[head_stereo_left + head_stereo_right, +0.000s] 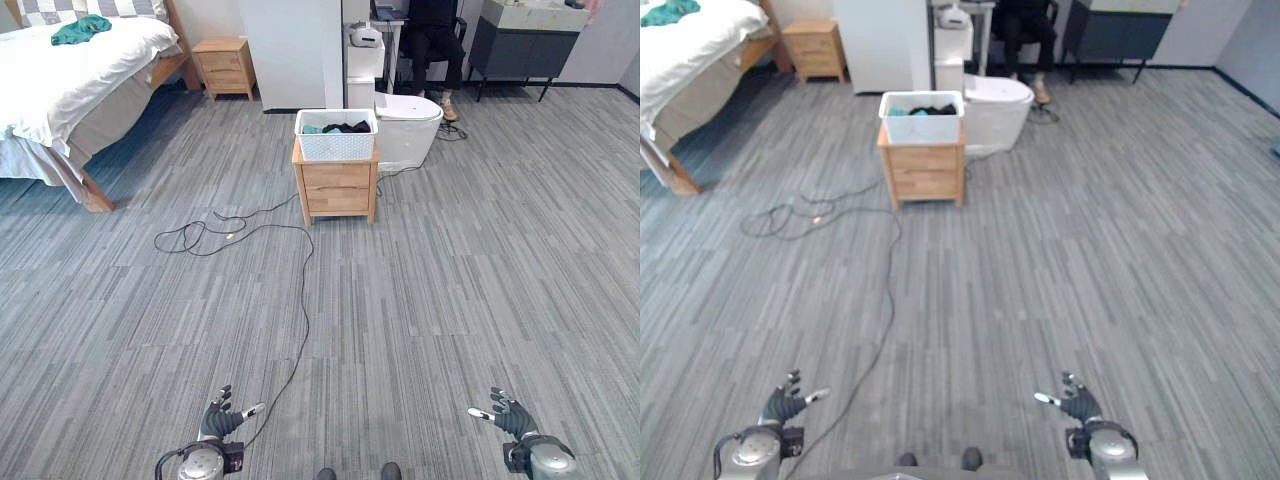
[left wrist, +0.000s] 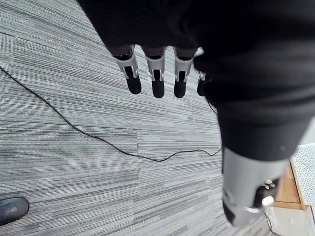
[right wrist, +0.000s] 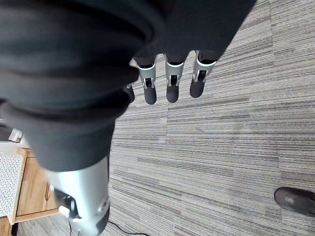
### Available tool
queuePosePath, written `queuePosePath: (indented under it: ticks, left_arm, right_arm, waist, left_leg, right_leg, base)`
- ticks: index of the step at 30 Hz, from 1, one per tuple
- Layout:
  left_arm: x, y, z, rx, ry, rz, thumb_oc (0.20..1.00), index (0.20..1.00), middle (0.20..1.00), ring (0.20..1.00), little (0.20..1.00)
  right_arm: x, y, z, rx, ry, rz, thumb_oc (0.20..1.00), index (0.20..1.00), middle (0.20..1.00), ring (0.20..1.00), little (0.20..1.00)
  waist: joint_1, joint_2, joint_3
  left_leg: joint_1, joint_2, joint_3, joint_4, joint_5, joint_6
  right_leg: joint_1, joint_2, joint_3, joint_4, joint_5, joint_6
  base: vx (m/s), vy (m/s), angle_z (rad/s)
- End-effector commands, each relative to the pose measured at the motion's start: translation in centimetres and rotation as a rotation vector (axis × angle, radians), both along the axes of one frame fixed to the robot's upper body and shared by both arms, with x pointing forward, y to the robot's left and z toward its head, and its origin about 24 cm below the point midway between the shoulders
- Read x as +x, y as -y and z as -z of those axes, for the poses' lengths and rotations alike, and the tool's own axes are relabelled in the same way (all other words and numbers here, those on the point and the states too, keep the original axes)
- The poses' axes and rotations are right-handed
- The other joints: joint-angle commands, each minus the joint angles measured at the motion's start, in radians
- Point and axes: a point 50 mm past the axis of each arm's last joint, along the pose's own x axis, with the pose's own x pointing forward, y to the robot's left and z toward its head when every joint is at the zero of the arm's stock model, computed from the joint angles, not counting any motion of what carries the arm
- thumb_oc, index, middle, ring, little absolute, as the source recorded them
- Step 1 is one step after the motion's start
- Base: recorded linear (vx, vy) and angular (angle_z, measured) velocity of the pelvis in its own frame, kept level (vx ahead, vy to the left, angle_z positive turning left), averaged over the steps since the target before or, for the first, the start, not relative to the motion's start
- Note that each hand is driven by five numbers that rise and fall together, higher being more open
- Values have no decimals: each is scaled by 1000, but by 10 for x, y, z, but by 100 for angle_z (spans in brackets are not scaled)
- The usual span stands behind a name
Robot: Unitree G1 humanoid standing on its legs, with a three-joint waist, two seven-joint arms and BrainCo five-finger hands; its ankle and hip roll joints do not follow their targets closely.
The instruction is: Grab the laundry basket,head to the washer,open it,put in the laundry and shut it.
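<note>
Mock home room, bed [image 1: 70, 60], nightstand [image 1: 224, 65], toilet [image 1: 408, 122], grey floor [image 1: 450, 280]

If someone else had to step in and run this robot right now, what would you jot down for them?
Left hand: open, holding nothing, low over the grey floor.
Right hand: open, holding nothing, low on the other side.
Laundry basket: white, with dark and teal clothes in it, standing on the wooden nightstand well ahead, in front of a white toilet.
Done: nothing yet; the basket is untouched.
Left: walk up, grab the basket, carry it to the washer, open it, load the laundry, shut it.
</note>
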Motion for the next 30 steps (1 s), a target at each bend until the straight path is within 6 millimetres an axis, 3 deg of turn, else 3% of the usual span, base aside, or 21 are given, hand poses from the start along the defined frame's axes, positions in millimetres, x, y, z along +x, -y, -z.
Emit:
queuePosePath:
  ticks: [1, 13, 23, 27, 30]
  left_arm:
    - [17, -16, -17, 47, 101, -18, 1000, 1000, 1000, 1000, 1000]
    - [15, -13, -15, 23, 99, -41, 1000, 1000, 1000, 1000, 1000]
    - [26, -9, -22, 17, 152, -33, 1000, 1000, 1000, 1000, 1000]
    - [34, -9, -27, 23, 178, -26, 1000, 1000, 1000, 1000, 1000]
    - [40, -11, -31, 44, 187, -6, 1000, 1000, 1000, 1000, 1000]
  right_arm:
    - [19, 0, -13, 0, 92, -26, 1000, 1000, 1000, 1000, 1000]
    - [19, -1, -10, 12, 84, 6, 1000, 1000, 1000, 1000, 1000]
    - [39, -12, -15, 28, 130, -2, 1000, 1000, 1000, 1000, 1000]
    - [50, -17, -21, 35, 165, -15, 1000, 1000, 1000, 1000, 1000]
    - [58, -21, -26, 40, 196, -32, 1000, 1000, 1000, 1000, 1000]
  waist:
    - [-4, -50, -16]
    - [4, -53, -5]
    - [28, -70, 11]
    - [35, -78, 25]
    - [33, -77, 46]
  left_leg:
    - [24, -7, -14, 41, -80, -26]
    - [1, -16, -20, 83, -107, -13]
    - [-77, -34, -13, 184, -160, 13]
    - [-99, -42, -10, 207, -180, 27]
    - [-100, -41, -9, 217, -193, 39]
  right_leg:
    - [16, -65, 22, 37, -68, 83]
    - [13, -79, 23, 47, -74, 89]
    - [-33, -102, 53, 90, -75, 111]
    - [-76, -113, 60, 163, -76, 131]
    - [-136, -112, 57, 285, -69, 153]
  base:
    - [0, 0, 0]
    - [36, 28, 0]
    - [26, 73, -8]
    - [43, 127, -16]
    - [39, 93, -8]
